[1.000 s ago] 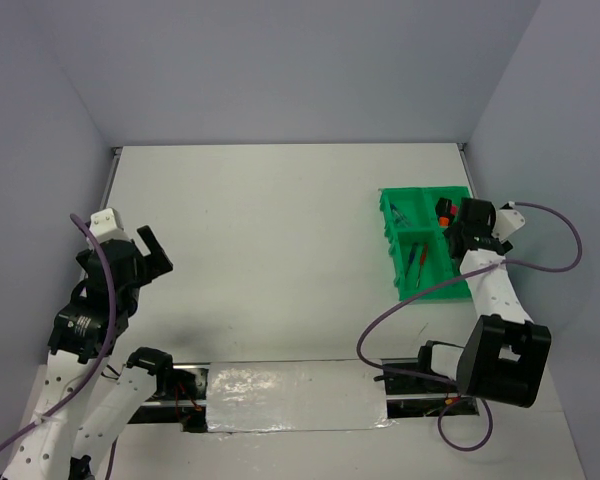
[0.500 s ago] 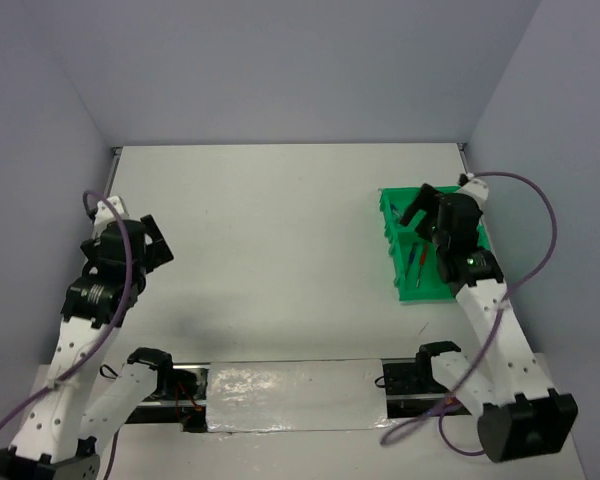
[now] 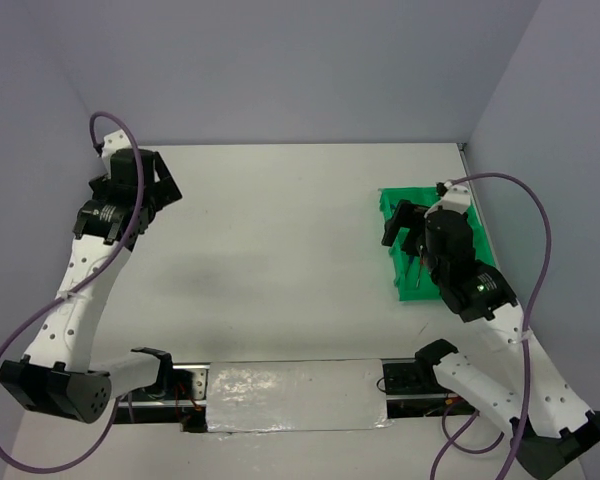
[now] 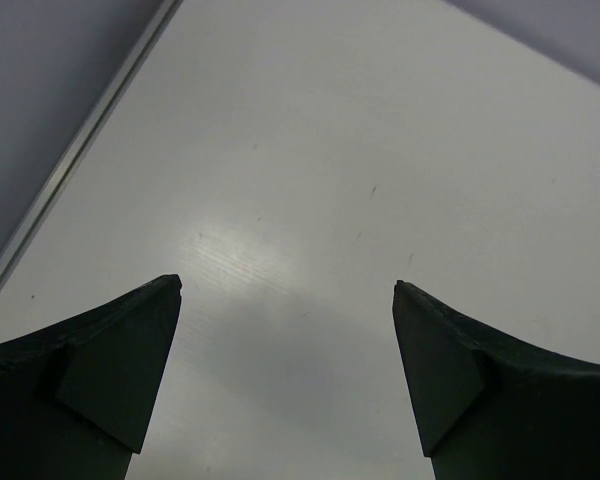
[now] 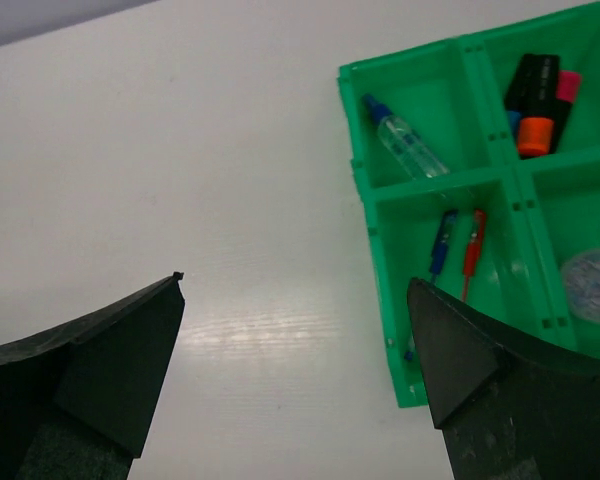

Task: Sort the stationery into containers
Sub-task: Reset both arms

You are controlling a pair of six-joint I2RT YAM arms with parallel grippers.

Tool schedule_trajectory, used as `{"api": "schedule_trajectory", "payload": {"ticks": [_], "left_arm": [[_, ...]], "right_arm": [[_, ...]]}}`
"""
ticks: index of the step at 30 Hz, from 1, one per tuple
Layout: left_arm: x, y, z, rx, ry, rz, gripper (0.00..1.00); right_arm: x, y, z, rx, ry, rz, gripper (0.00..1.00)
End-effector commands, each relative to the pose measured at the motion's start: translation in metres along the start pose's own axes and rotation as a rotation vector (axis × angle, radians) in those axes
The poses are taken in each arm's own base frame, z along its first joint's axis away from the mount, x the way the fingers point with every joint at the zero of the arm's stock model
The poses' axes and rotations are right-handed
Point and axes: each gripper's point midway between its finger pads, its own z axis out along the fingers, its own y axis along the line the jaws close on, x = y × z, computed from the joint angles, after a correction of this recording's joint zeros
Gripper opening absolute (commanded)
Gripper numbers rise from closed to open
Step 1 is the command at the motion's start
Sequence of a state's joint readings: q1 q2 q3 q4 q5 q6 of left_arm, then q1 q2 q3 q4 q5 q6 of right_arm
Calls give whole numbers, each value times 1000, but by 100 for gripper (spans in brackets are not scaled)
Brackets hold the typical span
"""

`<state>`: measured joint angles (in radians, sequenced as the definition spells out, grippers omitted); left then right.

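The green tray [image 5: 365, 190] lies at the right of the table, with stationery in all its compartments. A clear bottle with a blue cap [image 5: 405, 140] fills one. Black highlighters with orange [image 5: 535, 100] and pink [image 5: 567, 88] caps share another. A blue pen [image 5: 442, 245] and a red pen [image 5: 473, 245] lie side by side, and a round clear jar [image 5: 592, 285] sits beside them. My right gripper [image 5: 295, 280] hangs open and empty over the tray's left rim [image 3: 412, 288]. My left gripper [image 4: 286, 283] is open and empty above bare table at the far left [image 3: 163, 185].
A raised rail [image 4: 80, 150] runs along the table's left edge, close to my left gripper. Grey walls close in the back and both sides. A shiny taped strip [image 3: 290, 395] lies between the arm bases, and purple cables [image 3: 535, 230] loop off each arm.
The right gripper has lifted off the tray's highlighter compartment and swung to its left side. The left gripper has travelled up toward the back left corner.
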<state>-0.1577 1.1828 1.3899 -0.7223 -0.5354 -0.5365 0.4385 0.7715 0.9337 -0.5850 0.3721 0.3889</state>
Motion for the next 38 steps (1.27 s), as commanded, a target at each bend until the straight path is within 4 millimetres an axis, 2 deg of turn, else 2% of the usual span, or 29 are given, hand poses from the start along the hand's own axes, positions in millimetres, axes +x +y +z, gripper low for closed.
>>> {"api": "schedule_trajectory", "payload": {"ticks": [1,2,3,5,6,7,9,15,18,21,26,30,34,38], "left_arm": [[23,19,-8,-48,36,-61,99],[42,23,-2,-56,57,-67,99],[44,18,-3,-20,48,-102,99],[54,18,-6,17,49,-113,99],[57,19,-7,16,53,-104,99],[61,20,-8,6,62,-83,99],[67,28,-8,-48,82,-35,99],[60,43,-27,-81,78,-34,99],[67,45,-38,-51,97,-56,99],[73,46,-43,-44,136,-28,99],[56,50,-55,-46,78,-44,99],[41,55,-63,-27,-13,-72,99],[37,57,-68,-17,-27,-61,99],[40,61,-65,-45,-19,-44,99]], "right_arm": [[-34,-21,-26,96,-114,53,100],[-35,-26,-27,121,-119,44,100],[-31,-33,-29,150,-101,9,100],[-32,-33,-29,155,-65,-55,100],[-18,-38,-27,185,27,-130,100],[-33,-35,-36,186,26,-129,100],[-34,-41,-40,226,67,-159,100],[-69,-33,-59,167,-51,-144,100],[-76,-34,-72,150,-82,-108,100],[-72,-35,-74,144,-71,-102,100],[-65,-35,-73,153,-37,-85,100],[-62,-39,-74,136,-98,-65,100],[-62,-41,-76,144,-104,-57,100],[-62,-38,-73,126,-113,-68,100]]}}
